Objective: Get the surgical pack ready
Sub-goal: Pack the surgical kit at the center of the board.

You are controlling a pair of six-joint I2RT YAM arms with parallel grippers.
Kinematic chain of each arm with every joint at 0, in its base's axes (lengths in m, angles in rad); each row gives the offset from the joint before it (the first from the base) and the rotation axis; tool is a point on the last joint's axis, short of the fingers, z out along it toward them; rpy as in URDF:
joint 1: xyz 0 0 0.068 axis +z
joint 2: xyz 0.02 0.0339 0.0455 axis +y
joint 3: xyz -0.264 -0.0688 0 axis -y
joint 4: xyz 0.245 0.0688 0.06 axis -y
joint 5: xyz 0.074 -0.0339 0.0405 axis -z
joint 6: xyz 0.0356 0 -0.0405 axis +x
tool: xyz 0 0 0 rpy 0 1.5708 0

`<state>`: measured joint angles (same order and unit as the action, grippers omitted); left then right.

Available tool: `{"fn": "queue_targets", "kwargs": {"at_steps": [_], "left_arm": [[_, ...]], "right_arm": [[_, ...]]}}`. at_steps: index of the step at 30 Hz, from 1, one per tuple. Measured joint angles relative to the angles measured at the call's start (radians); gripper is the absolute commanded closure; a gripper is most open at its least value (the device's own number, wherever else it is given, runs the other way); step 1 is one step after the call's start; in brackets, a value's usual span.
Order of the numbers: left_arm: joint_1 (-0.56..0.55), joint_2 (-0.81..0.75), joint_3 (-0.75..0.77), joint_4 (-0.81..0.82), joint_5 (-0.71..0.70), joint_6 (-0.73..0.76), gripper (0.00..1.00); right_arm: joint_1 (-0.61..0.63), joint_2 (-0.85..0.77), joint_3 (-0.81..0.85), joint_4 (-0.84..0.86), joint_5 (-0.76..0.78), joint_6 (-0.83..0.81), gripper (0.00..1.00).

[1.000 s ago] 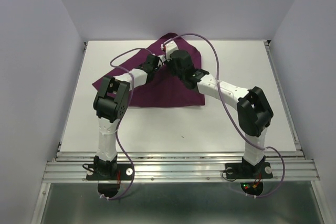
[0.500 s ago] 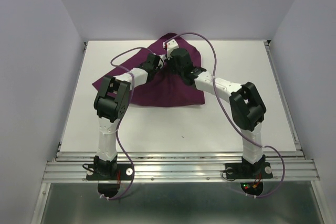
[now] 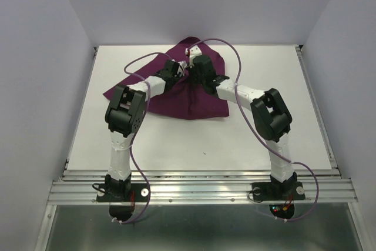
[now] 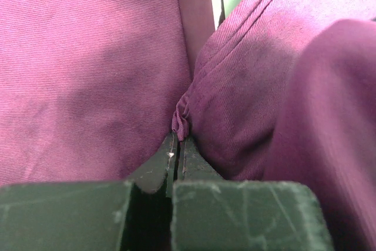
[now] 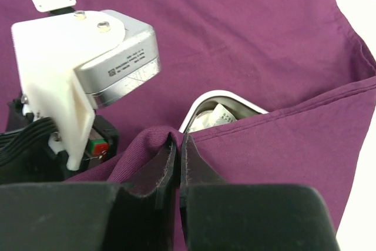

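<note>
Purple cloth [image 3: 194,101] lies bunched toward the far edge of the table [image 3: 176,145], about midway along it, and you have both grippers clamped on it there. Your left gripper [image 4: 178,139] is pinched tight on a small pleat. Your right gripper [image 5: 178,140] is clenched on the hem of a fold, just beside the left wrist.

Over the last second your right arm has swung its elbow in toward the table's middle. The right gripper has crept a little toward the far edge, carrying its fold along. Your left arm has hardly moved. The cloth's near edge, which ran nearly straight, now bows slightly. I read that as the flap being drawn over the contents, so wrapping is under way but not finished.

From the right wrist you see only one rounded steel corner of the tray [image 5: 218,99], poking out from under the fold you hold, with cloth around it on the far side too. Inside that corner sits a white item [image 5: 218,114]; I cannot tell whether it is gauze or a packet. Scissors and tweezers are not visible, and whether they lie in the tray under the cloth cannot be said.

That corner is uncovered, so the flap probably has further to travel before you let go. Watch that the pull doesn't drag the tray with it.
</note>
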<state>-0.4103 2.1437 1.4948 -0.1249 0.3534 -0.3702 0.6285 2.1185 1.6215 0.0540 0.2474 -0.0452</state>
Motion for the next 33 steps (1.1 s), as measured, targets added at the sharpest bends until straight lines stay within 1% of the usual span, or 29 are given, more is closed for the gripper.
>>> {"fn": "queue_targets", "kwargs": {"at_steps": [5,8,9,10,11,14,22,33], "left_arm": [[0.002,-0.003,0.000,-0.007,-0.009,0.010,0.77],[0.006,-0.010,0.000,-0.023,-0.022,0.018,0.70],[0.008,-0.012,-0.001,-0.029,-0.027,0.019,0.64],[0.009,-0.015,-0.003,-0.034,-0.032,0.022,0.62],[0.010,-0.019,-0.003,-0.039,-0.039,0.025,0.57],[0.015,-0.044,-0.016,-0.064,-0.067,0.032,0.50],[0.060,-0.091,-0.048,-0.142,-0.123,0.039,0.48],[0.145,-0.145,-0.095,-0.219,-0.191,0.055,0.48]], "right_arm": [[-0.006,0.016,0.002,0.006,-0.010,0.016,0.99],[-0.008,0.026,0.003,0.006,-0.013,0.021,0.99],[-0.007,0.029,0.006,0.006,-0.016,0.023,0.99],[-0.007,0.031,0.008,0.005,-0.018,0.023,0.99],[-0.007,0.033,0.010,0.005,-0.020,0.024,0.99],[-0.007,0.035,0.016,0.005,-0.024,0.025,0.99],[-0.008,0.045,0.040,0.000,-0.035,0.027,0.99],[-0.013,0.120,0.077,-0.006,-0.045,0.031,0.99]]}}
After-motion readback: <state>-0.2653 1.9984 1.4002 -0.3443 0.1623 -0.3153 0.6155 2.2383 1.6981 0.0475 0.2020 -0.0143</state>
